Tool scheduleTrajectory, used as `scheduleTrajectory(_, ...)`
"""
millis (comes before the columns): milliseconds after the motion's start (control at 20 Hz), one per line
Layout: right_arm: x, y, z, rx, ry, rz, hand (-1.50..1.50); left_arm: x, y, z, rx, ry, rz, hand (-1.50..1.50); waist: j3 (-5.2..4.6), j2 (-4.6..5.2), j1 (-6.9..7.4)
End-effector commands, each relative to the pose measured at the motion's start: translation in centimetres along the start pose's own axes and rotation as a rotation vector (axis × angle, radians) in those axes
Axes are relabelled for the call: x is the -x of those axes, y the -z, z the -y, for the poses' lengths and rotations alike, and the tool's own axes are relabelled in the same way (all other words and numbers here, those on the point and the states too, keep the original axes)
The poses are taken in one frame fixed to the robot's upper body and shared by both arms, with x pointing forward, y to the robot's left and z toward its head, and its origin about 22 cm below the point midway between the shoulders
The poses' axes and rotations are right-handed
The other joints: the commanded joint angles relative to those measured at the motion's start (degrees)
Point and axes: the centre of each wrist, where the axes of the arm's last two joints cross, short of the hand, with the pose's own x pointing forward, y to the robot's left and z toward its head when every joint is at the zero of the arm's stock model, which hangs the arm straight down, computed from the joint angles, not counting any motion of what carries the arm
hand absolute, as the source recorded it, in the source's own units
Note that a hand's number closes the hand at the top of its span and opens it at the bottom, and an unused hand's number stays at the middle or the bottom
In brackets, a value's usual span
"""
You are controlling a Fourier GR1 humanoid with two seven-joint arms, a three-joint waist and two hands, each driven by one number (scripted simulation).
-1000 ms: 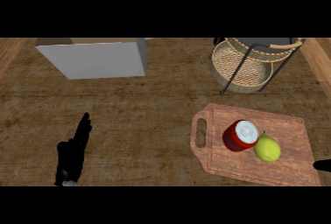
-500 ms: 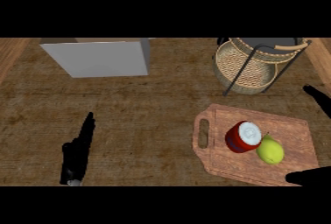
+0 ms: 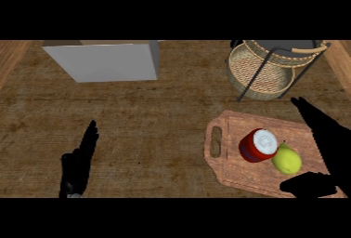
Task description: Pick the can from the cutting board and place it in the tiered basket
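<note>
Moved in from the right edge, the right hand (image 3: pixel 333 148) now flanks the cutting board (image 3: pixel 237 124) — fingers straight, thumb spread, holding nothing. On the board stands the can (image 3: pixel 258 145), just beside a pear (image 3: pixel 287 161), not yet grasped — the tiered basket (image 3: pixel 266 70) waits far right. Near left, the left hand (image 3: pixel 77 166) rests open.

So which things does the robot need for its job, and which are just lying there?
For the job: can, cutting board, tiered basket, right hand.
Just lying about: pear, grey box, resting left hand.
</note>
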Motion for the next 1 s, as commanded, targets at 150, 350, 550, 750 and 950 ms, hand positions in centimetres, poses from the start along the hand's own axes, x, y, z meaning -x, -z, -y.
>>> scheduleTrajectory(150,-3.1,1.1,-2.4,-0.066,-0.100,-0.069,-1.50,-0.2,-0.4,0.3,0.011,0.017,-0.019,0.00,-0.10,0.09,-0.04)
scheduleTrajectory(350,-2.6,2.3,-3.0,-0.096,-0.065,-0.063,-1.50,1.1,-1.6,1.1,-0.003,0.008,-0.026,0.00,-0.08,0.08,-0.19)
scheduleTrajectory(550,-5.0,2.2,-3.7,-0.116,-0.092,-0.066,-1.50,-0.7,1.0,0.5,-0.002,-0.001,-0.041,0.00,-0.10,0.10,-0.33)
scheduleTrajectory(750,-3.4,2.8,-5.2,-0.182,-0.195,-0.130,-1.50,0.2,0.2,0.1,0.000,0.013,-0.042,0.00,-0.11,0.09,-0.33)
scheduleTrajectory(950,-2.4,2.8,-4.7,-0.223,-0.195,-0.171,-1.50,-0.5,-0.2,0.0,-0.007,-0.004,-0.042,0.00,-0.09,-0.01,-0.57)
